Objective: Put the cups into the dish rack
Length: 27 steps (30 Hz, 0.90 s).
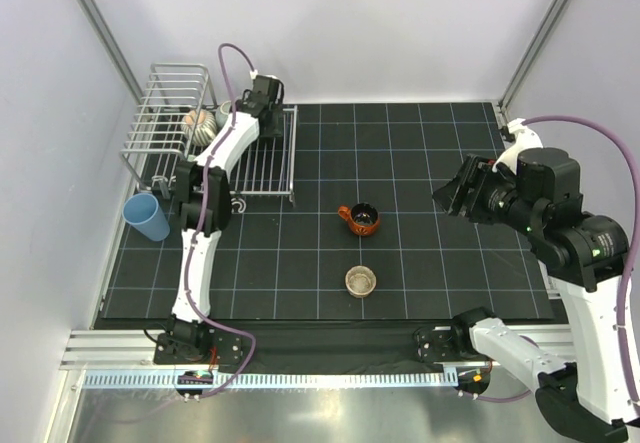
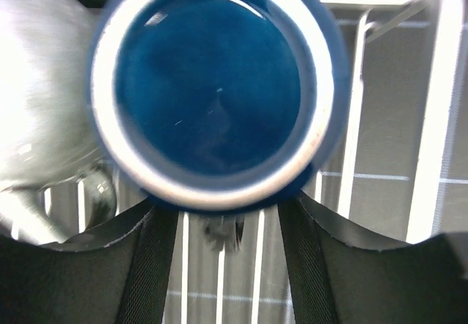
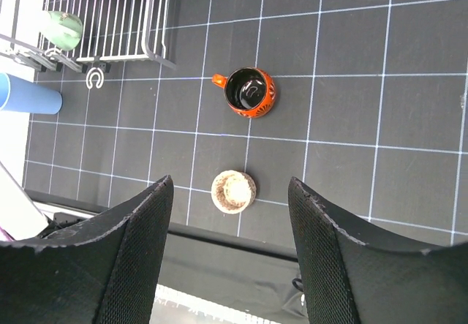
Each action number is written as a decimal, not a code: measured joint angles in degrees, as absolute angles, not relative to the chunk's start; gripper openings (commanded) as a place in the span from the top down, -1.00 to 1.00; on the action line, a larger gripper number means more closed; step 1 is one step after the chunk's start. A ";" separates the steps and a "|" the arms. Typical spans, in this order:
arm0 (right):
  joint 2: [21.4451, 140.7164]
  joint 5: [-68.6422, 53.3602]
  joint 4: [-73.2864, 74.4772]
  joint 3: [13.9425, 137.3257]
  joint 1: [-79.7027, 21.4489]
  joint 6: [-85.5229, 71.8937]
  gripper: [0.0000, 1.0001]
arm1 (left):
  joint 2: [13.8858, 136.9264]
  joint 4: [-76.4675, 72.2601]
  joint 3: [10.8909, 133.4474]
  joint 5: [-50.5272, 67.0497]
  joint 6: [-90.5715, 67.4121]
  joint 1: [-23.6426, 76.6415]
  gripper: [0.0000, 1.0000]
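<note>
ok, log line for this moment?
left tool: parted at dark blue cup over dish rack | right tool: open, empty, above table | on table: orange-brown cup, tan cup, light blue tumbler

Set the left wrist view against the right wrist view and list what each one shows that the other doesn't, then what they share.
Left wrist only: a dark blue cup seen end-on, filling much of the frame, with a pale grey cup beside it. Right wrist only: an orange-brown cup and a small tan cup upright on the mat, a light blue tumbler beside the rack, and a pale green cup in it. Both: the rack's wires and the black gridded mat.
</note>
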<state>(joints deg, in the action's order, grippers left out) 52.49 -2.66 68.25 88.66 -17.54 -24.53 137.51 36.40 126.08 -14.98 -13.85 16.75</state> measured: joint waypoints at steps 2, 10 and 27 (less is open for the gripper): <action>52.49 -2.68 68.66 89.14 -17.54 -24.25 -0.32 | 135.83 36.73 125.80 -14.92 -14.68 16.84 -0.12; 52.40 -4.10 69.54 89.36 -17.54 -24.14 -0.47 | 116.01 37.89 118.21 -11.97 -20.25 17.89 -0.32; 67.40 -15.64 60.75 78.02 -17.54 -30.22 -0.48 | 61.39 38.44 71.24 8.08 -41.60 23.44 -0.55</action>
<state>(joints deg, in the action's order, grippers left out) 67.40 -15.64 60.75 78.02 -17.54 -30.22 61.39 38.44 71.24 8.08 -41.60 23.44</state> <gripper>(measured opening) 0.739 0.745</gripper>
